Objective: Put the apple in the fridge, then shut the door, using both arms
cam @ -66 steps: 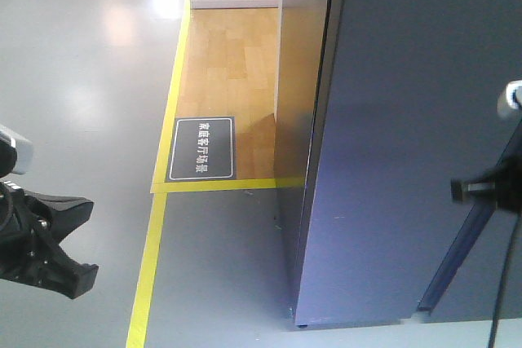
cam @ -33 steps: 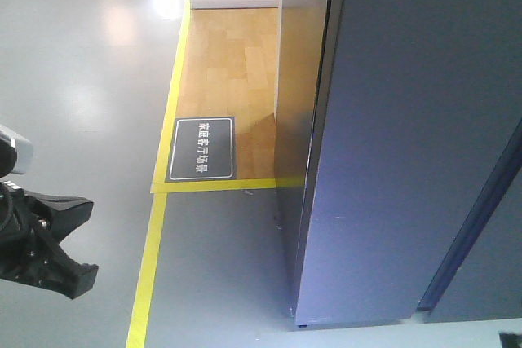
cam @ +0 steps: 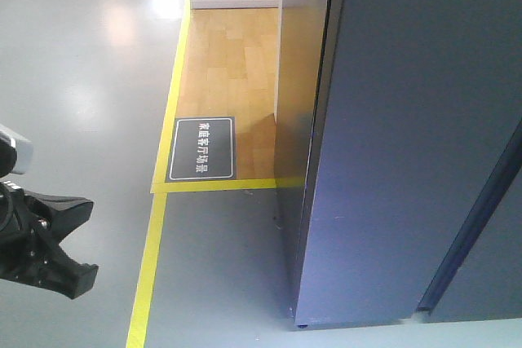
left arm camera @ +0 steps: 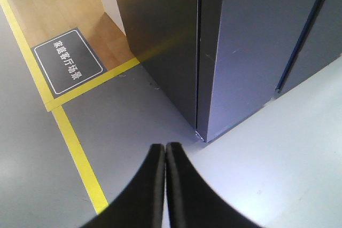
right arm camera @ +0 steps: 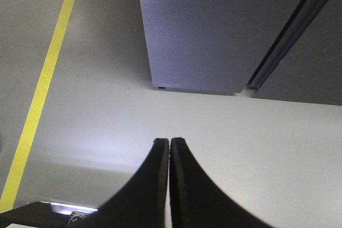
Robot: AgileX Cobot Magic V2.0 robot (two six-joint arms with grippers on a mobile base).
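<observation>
L gripper: fingers pressed together, tips touching, nothing held, pointing down over grey floor near the fridge corner. R gripper: likewise closed, empty, over pale floor in front of the door. Door sits flush w/ fridge body, dark grey outside only; interior hidden. Apple not visible in any view. Front view: L arm low at left edge, partly cut off; R arm out of frame. Yellow tape borders a floor sign.

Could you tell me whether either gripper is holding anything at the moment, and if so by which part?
Nothing is held: the left gripper and the right gripper both have their fingers pressed together with nothing between them.
</observation>
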